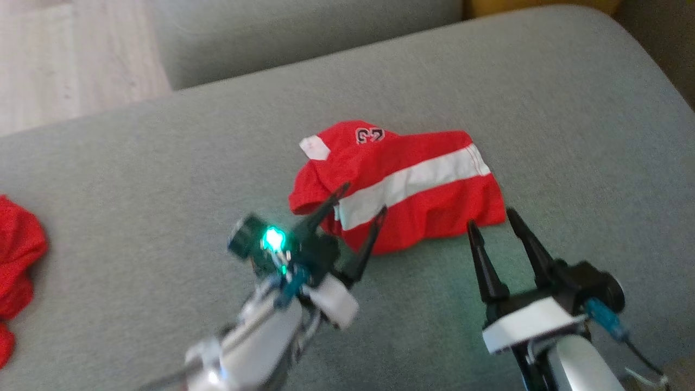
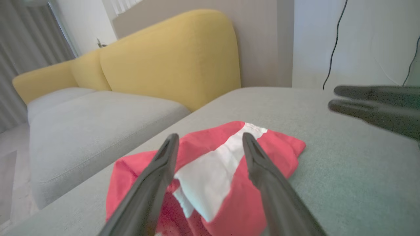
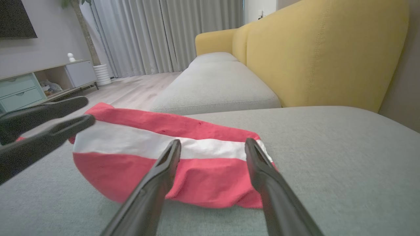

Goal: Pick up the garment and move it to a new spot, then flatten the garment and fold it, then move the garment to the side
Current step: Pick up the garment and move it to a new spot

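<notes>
Nearest the lens, bottom of head view: two pale forearms. The left pincer reaches up over the near left edge of the garment. The right pincer sits just off the garment's near right corner.

Garment: red with a broad white stripe and a number patch at the far edge. Lies mid-way across the grey sofa cushion, towards its far side, as a compact, roughly oblong bundle. Left end humped and rumpled, right end flatter with a cleaner edge. A second red cloth lies well apart at the cushion's left edge. Yellow backrest beyond.

Progress, as a judgement: the garment is down on the cushion and looks doubled over on itself, so pick-up and at least part of the fold seem done. The humped left end suggests the fold wants tidying. The move to the side appears not yet done, since the bundle lies near the cushion's middle.

Left pincer: jaws wide apart, straddling the white stripe in its own wrist view. Fingers just above or brushing the cloth, contact hard to tell. Nothing clamped.

Right pincer: jaws equally wide, tips aimed at the near right edge. Close to the cloth, seemingly apart from it. Empty.
</notes>
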